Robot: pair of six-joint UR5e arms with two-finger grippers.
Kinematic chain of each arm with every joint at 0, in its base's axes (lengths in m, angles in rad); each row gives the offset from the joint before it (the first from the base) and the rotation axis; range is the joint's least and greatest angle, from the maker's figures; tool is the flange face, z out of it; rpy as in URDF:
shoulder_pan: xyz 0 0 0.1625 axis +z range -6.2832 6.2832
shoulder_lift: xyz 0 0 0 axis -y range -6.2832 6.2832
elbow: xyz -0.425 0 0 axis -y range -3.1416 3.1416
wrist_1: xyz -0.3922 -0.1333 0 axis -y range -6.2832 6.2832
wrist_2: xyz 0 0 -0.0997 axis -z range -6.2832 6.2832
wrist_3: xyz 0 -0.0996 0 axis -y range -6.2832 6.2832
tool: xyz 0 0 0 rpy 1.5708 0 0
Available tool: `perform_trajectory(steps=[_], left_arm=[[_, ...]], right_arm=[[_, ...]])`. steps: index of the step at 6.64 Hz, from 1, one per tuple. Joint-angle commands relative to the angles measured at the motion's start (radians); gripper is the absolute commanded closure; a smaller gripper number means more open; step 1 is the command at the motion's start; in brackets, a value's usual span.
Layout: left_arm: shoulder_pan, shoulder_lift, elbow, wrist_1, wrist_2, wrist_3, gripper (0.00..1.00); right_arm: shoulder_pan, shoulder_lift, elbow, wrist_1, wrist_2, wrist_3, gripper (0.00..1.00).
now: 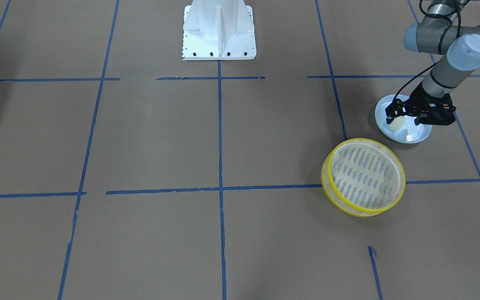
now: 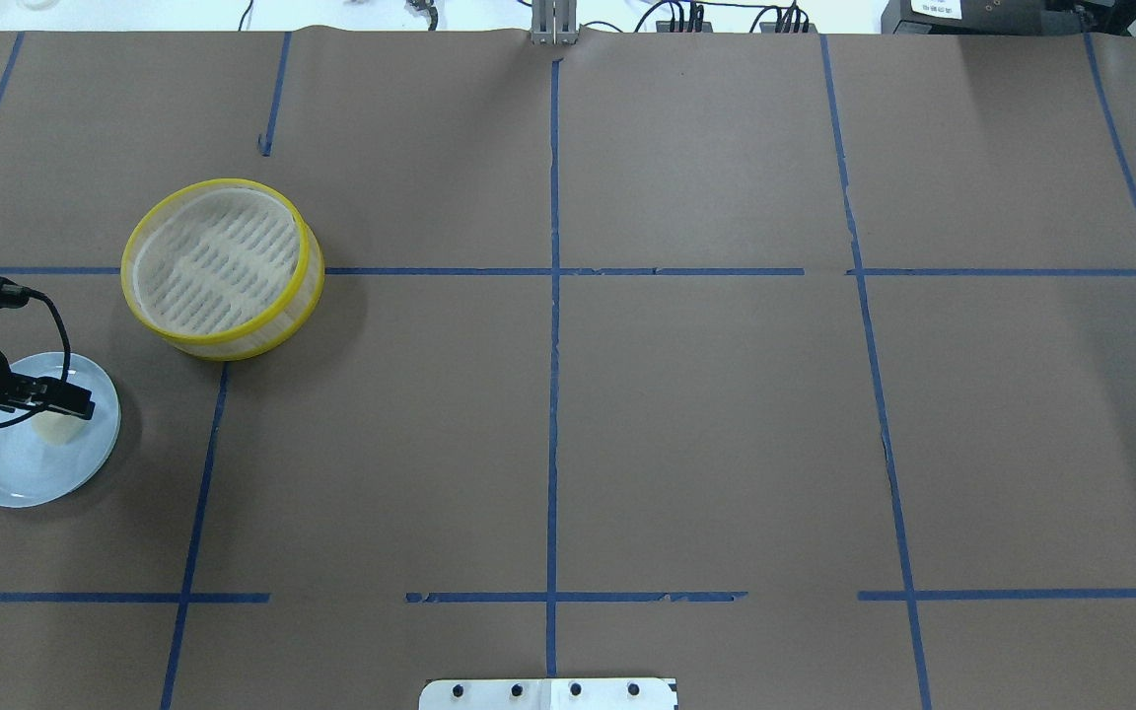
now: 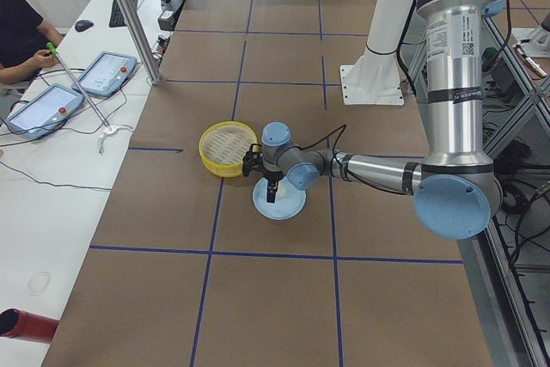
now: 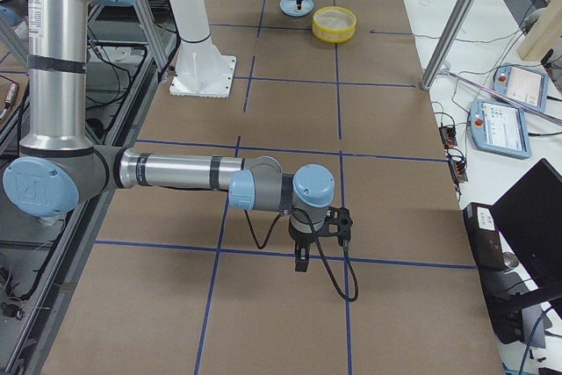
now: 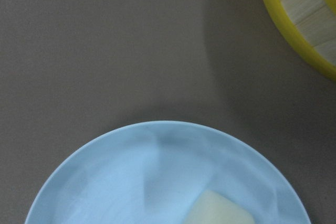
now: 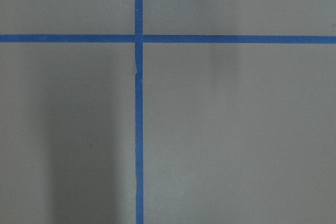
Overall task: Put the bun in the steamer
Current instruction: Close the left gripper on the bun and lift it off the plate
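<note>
At the left gripper [image 1: 403,121]: black body, carried on an arm [image 1: 444,71] of grey tube with pale blue joint caps. Between its fingers, the bun [image 1: 396,124]: cream-white, plain. Under the gripper, the plate [image 1: 417,135]: pale blue, unpatterned. Near the gripper, the steamer [image 1: 365,175]: bright yellow rims, translucent beige wall, pale floor with rows of short slots. All round, the table [image 1: 161,133]: brown paper, blue tape grid.

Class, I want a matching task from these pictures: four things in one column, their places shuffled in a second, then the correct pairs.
1 bun
2 steamer
3 left gripper
4 right gripper

A above a blue tape crossing, far from the plate
B lying on the pale blue plate
C empty, beside the plate
D over the plate, at the bun

Pairs: 1-B; 2-C; 3-D; 4-A
</note>
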Motion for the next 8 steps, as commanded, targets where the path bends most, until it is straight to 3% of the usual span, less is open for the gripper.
perform_trajectory(steps=[1, 2, 4, 6, 7, 8], left_arm=[[0.008, 0.000, -0.001, -0.001, -0.001, -0.002, 0.00], [0.011, 0.000, -0.001, -0.001, -0.001, -0.002, 0.01], [0.013, 0.002, -0.004, -0.001, -0.001, -0.008, 0.29], [0.013, 0.002, -0.007, -0.001, -0.003, -0.008, 0.50], [0.010, 0.011, -0.018, -0.001, -0.003, -0.008, 0.69], [0.010, 0.012, -0.019, -0.001, -0.003, -0.008, 0.70]], right_arm=[[-0.001, 0.000, 0.000, 0.000, 0.000, 0.000, 0.00], [0.001, 0.000, 0.000, 0.000, 0.000, 0.000, 0.00], [0.001, 0.000, 0.000, 0.000, 0.000, 0.000, 0.00], [0.001, 0.000, 0.000, 0.000, 0.000, 0.000, 0.00], [-0.001, 0.000, 0.000, 0.000, 0.000, 0.000, 0.00], [0.001, 0.000, 0.000, 0.000, 0.000, 0.000, 0.00]])
